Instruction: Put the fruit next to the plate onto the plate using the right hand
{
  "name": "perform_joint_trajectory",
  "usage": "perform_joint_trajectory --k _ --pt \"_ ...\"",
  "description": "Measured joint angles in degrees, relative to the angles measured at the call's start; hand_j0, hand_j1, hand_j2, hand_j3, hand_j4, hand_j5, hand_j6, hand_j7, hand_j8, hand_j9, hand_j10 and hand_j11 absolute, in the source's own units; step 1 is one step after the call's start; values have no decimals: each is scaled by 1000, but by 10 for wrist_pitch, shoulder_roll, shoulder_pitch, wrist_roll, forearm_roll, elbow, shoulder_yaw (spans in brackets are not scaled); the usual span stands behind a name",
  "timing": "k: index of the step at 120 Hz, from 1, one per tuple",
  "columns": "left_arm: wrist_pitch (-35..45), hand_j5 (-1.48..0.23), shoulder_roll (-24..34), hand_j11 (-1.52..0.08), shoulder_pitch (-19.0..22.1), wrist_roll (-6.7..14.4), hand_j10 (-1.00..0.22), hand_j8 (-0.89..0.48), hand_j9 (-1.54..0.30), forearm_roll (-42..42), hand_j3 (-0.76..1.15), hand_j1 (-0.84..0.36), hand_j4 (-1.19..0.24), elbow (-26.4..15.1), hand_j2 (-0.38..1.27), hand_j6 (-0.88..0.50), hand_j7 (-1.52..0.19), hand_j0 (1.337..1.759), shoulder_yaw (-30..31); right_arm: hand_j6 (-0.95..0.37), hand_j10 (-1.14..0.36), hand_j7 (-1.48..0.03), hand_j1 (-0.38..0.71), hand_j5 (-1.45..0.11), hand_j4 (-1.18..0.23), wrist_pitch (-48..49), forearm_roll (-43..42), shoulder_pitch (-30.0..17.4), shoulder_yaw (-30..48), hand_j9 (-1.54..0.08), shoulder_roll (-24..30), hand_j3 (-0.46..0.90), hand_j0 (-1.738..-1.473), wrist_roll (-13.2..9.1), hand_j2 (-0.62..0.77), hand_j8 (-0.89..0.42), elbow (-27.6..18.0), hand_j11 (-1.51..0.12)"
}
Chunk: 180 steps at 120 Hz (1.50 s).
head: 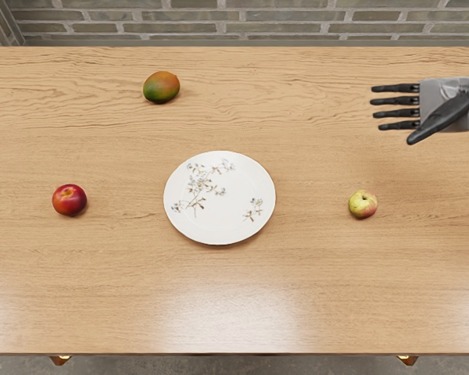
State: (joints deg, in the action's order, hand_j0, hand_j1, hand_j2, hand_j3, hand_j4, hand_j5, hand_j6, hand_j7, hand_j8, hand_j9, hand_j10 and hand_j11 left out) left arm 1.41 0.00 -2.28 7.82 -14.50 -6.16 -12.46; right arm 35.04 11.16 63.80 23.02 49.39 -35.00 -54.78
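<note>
A white plate [219, 197] with a floral pattern lies at the table's middle, with nothing on it. A small yellow-green apple with a red blush [363, 204] sits to its right, a short gap away. My right hand [399, 109] hovers at the right edge, above and behind that apple, its dark fingers stretched out straight toward the left and holding nothing. A red fruit [69, 199] rests about as far off on the plate's left. A green and red mango [161, 86] lies toward the back left.
The wooden table [234, 312] fills the view, its front edge near the bottom. A brick wall [219, 19] runs behind the far edge.
</note>
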Motion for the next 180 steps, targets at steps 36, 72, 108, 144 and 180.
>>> perform_joint_trajectory --k 36,72,108,144,180 --pt "0 0 0 0 1 0 0 0 0 0 0 349 0 0 0 -1 0 1658 0 2 1 0 -349 0 0 0 -93 24 -5 0 -20 0 -1658 0 0 2 -39 0" --pt "0 0 0 0 9 0 0 0 0 0 0 349 0 0 0 0 0 1658 0 -1 -1 0 -349 0 -1 0 -247 207 -169 0 -52 0 -1658 0 -1 -1 -168 0" --pt "0 0 0 0 6 0 0 0 0 0 0 349 0 0 0 -1 0 1658 1 -3 -2 0 -349 0 -3 -62 -454 250 -272 0 -61 0 -1658 0 0 -3 -224 0" --pt "0 0 0 0 5 0 0 -1 0 0 0 349 0 0 0 -1 0 1658 1 -5 -3 0 -349 -1 -4 -316 -596 128 -251 0 -63 0 -1658 0 1 -4 -301 0" --pt "0 0 0 0 5 0 0 -1 0 0 0 349 0 -1 0 -1 0 1658 1 -131 -128 -162 -201 -163 -129 -407 -660 46 -250 -163 -59 0 -1658 0 -23 -130 -355 -163"
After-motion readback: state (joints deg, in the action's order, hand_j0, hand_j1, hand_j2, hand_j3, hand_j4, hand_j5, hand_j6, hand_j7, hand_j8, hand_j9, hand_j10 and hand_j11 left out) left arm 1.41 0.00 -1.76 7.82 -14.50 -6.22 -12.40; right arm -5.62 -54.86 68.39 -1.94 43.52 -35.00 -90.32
